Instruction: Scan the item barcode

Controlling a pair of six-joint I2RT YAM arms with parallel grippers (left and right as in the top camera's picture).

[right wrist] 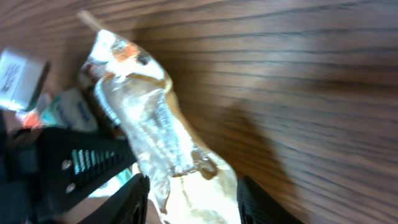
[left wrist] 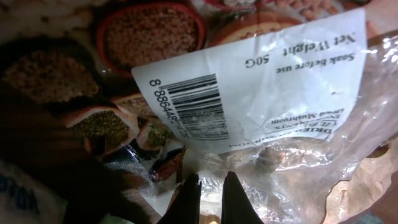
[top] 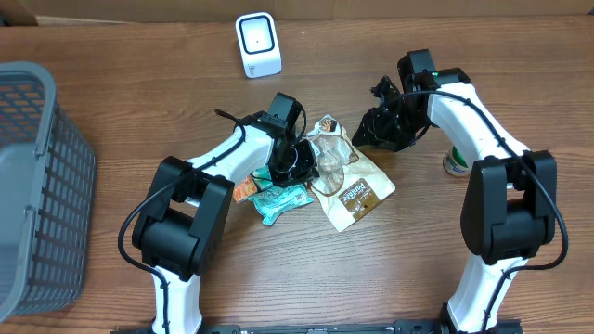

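The item is a clear plastic bag of dried mushrooms (top: 332,153) lying on a pile of packets at mid-table. Its white label and barcode (left wrist: 194,107) fill the left wrist view. My left gripper (top: 295,160) sits at the bag's left edge. Its fingertips (left wrist: 210,190) are pinched together on the crinkled clear plastic. My right gripper (top: 373,130) hovers at the bag's right end. In the right wrist view its fingers (right wrist: 194,200) stand apart on either side of the bag (right wrist: 155,124). The white scanner (top: 258,44) stands at the back of the table.
Under the bag lie a brown packet (top: 360,197), a teal packet (top: 280,200) and an orange one (top: 243,190). A grey basket (top: 37,186) takes up the left edge. A small round tin (top: 455,163) sits by the right arm.
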